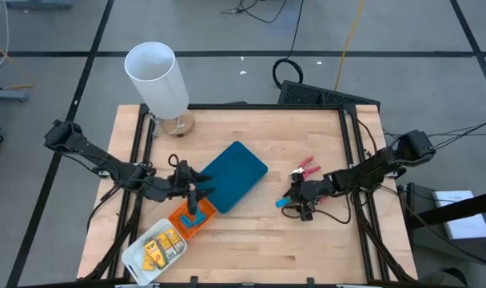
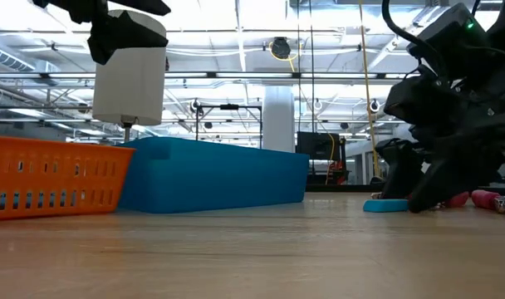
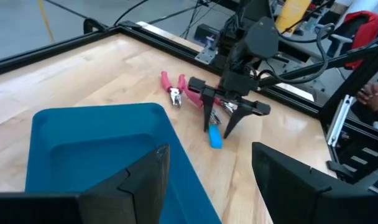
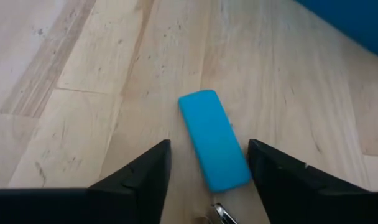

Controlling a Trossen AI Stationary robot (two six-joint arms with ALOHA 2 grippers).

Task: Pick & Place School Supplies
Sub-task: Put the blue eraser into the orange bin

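White tray (image 1: 135,254) at the front-left table edge holds yellow blocks (image 1: 161,245); orange tray (image 1: 193,218) beside it holds blue pieces, left gripper (image 1: 197,190) above, fingers spread. Teal tray (image 1: 231,176) mid-table. Right gripper (image 1: 293,198) spread astride a blue eraser (image 4: 213,140) lying on the wood (image 1: 259,248); pink-handled tools (image 1: 307,167) behind. White cylinder (image 1: 157,78) at back-left corner.

The table (image 4: 71,81) is made of pale, matt wood planks with visible grain. The light-blue oblong piece (image 4: 214,140) looks smooth and matt, plastic-like. The orange tray (image 2: 49,174) is slotted plastic.
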